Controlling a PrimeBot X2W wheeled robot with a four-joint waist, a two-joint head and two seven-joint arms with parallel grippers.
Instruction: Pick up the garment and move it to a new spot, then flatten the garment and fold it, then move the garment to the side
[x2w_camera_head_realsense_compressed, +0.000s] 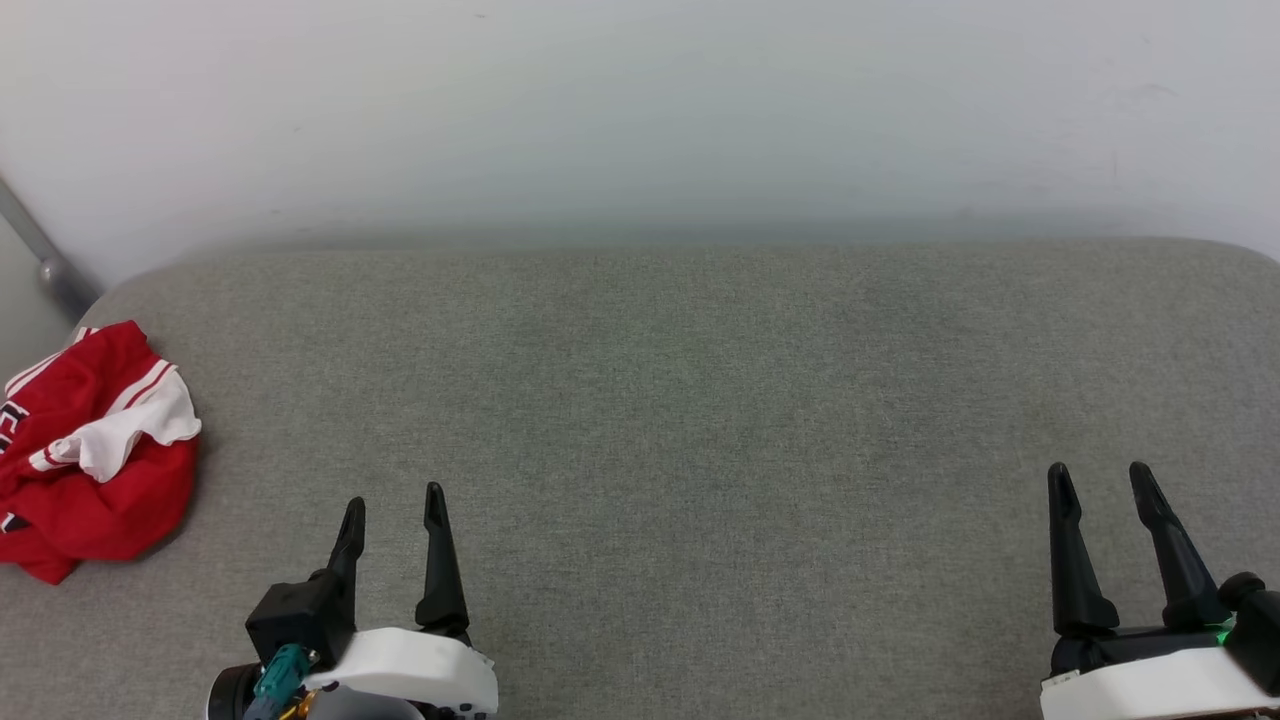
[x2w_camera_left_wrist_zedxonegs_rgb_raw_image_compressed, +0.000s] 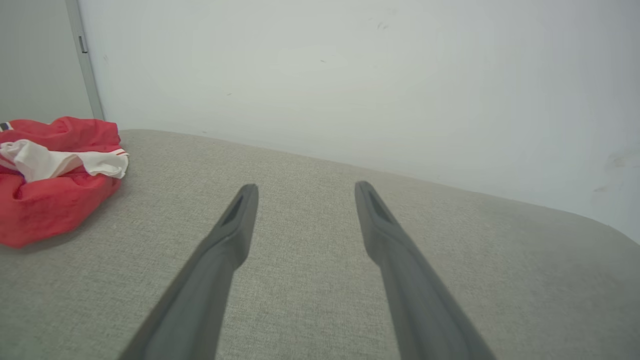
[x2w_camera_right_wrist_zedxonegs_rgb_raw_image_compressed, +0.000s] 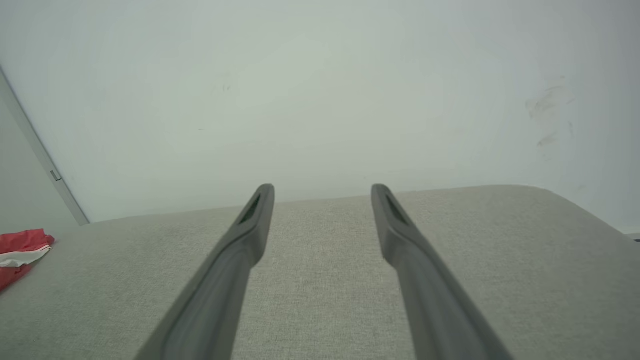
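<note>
Item 1, left gripper (x2w_camera_head_realsense_compressed: 393, 497): two long dark fingers are seen at the lower left of the head view, above a white wrist housing that is cut off by the bottom edge. The jaws are spread apart and nothing is pinched between them. Grey fabric is seen through the gap in the left wrist view.

Item 2, right gripper (x2w_camera_head_realsense_compressed: 1099, 469): it is placed at the lower right, its white housing cropped by the bottom and right edges. The jaws are likewise spread, with nothing gripped.

Item 3, table (x2w_camera_head_realsense_compressed: 680, 400): it is covered in grey woven fabric and its far corners are rounded. The near side is cut off by the frame.

Item 4, garment (x2w_camera_head_realsense_compressed: 95, 450): a red jersey is heaped, crumpled, at the table's left end, well apart from both grippers. A white sleeve with red-and-white striped trim is draped across the top. Part of the heap is cut off by the head view's left edge. Black, white-outlined lettering is glimpsed there but cannot be read.

Item 5, wall (x2w_camera_head_realsense_compressed: 640, 120): it is white and faintly scuffed, and is set behind the table. A grey strip (x2w_camera_head_realsense_compressed: 40, 255) is seen at its left; what it is cannot be told.
</note>
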